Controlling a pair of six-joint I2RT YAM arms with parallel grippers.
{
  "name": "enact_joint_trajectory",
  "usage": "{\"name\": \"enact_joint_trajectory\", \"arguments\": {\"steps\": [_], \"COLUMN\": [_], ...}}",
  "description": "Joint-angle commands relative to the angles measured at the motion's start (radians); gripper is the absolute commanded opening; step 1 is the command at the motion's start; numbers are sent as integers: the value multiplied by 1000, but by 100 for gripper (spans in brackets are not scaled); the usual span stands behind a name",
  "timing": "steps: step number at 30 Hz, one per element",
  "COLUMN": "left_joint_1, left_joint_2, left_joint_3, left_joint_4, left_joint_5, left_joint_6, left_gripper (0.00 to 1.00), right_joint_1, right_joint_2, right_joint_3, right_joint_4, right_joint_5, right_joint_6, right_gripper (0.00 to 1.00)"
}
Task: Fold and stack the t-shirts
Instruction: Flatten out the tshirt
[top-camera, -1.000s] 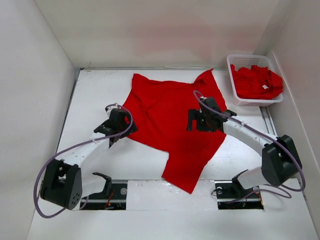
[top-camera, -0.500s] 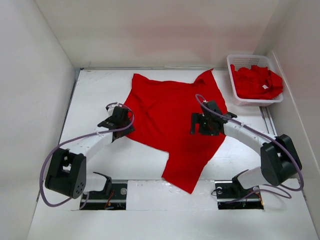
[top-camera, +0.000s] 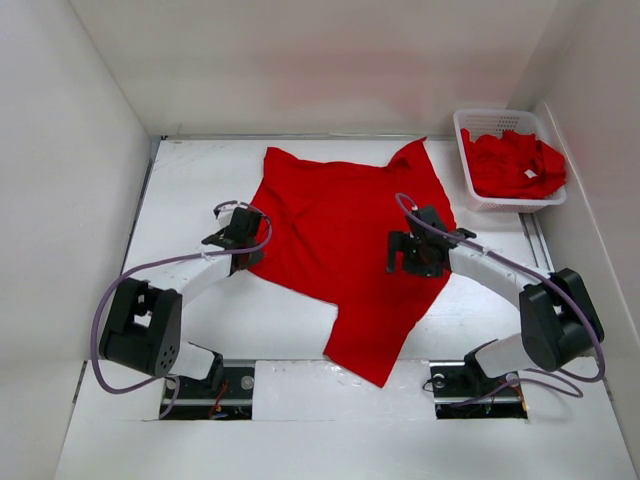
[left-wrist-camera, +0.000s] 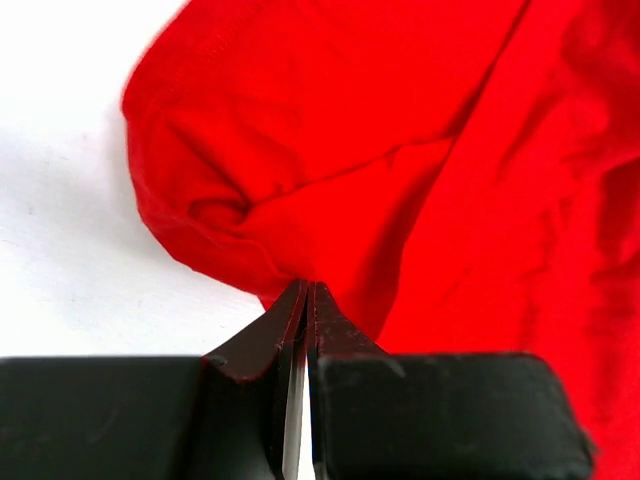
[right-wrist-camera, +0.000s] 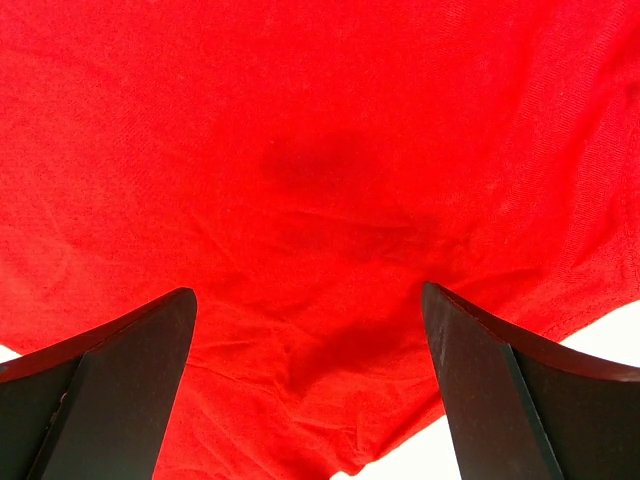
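- The left gripper's (left-wrist-camera: 306, 290) two black fingers (left-wrist-camera: 262, 345) are pressed together at their tips, right on the rounded left edge of the bright red short-sleeved cloth t-shirt (left-wrist-camera: 420, 150).
- Creases in the cloth run toward those tips, so a bit of the hem seems to be pinched between them, though the wrist view is too close to make sure.
- The right gripper's (right-wrist-camera: 308, 292) black fingers (right-wrist-camera: 120, 370) are spread wide with nothing between them. They hang just above the right half of the same t-shirt, and red cloth fills the gap.
- The t-shirt lies opened out, lightly wrinkled and turned at an angle. One corner points toward the arm bases and another toward the far wall.
- The white table (top-camera: 200, 180) shows bare on every side of the t-shirt.
- Past the t-shirt's far right corner stands a white slotted plastic basket (top-camera: 466, 160), not touching it.
- The basket holds crumpled red shirts (top-camera: 515, 162), one showing a small white tag (top-camera: 530, 172).
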Motion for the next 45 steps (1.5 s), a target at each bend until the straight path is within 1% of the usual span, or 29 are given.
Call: {"name": "enact_joint_trajectory", "arguments": {"steps": [1, 8, 10, 13, 17, 19, 22, 24, 27, 30, 34, 36, 37, 38, 39, 41, 45], "left_joint_1": [-4, -4, 17, 30, 53, 68, 111, 142, 165, 180, 191, 221, 231, 240, 254, 266, 266], "left_joint_2": [-20, -53, -43, 1, 51, 78, 122, 136, 176, 223, 323, 323, 323, 291, 273, 209, 106], "left_joint_3": [36, 36, 48, 83, 149, 193, 214, 223, 232, 287, 390, 390, 378, 369, 359, 344, 304], "left_joint_4": [9, -11, -11, -11, -35, -63, -92, -92, -48, -47, -177, -193, -166, -155, -146, -136, -136], "left_joint_5": [-64, -129, -141, -167, -253, -262, -262, -274, -262, -248, -284, -256, -227, -215, -202, -187, -166], "left_joint_6": [-18, -39, -49, -49, -60, -88, -120, -120, -100, -77, -101, -117, -106, -106, -94, -94, -83], "left_gripper": [0, 0, 0, 0, 0, 0, 0, 0, 0, 0, 0, 35, 68, 93, 100, 100, 100], "right_joint_1": [-16, -36, -45, -64, -100, -116, -134, -145, -145, -145, -145, -145, -145, -145, -156, -169, -249], "right_joint_2": [-23, -4, 5, 30, 63, 63, 63, 63, 63, 63, 63, 63, 63, 63, 54, 54, 54], "right_joint_3": [-7, -16, -16, -16, -26, -26, -35, -35, -35, -35, -35, -26, -26, -26, -26, -15, 22], "right_joint_4": [19, -1, -1, -12, -33, -33, -33, -33, -33, -33, -43, -52, -52, -52, -52, -52, -82], "right_joint_5": [14, 23, 23, 23, 14, 5, -6, -15, -15, -15, -15, -15, -6, -6, -6, -6, -6], "right_joint_6": [10, 10, 10, 10, 10, 10, 10, 10, 10, 10, 10, 10, 10, 10, 10, 20, 11], "right_gripper": [100, 100, 100, 100, 100, 100, 100, 100, 100, 100, 100, 100, 100, 100, 100, 100, 100]}}
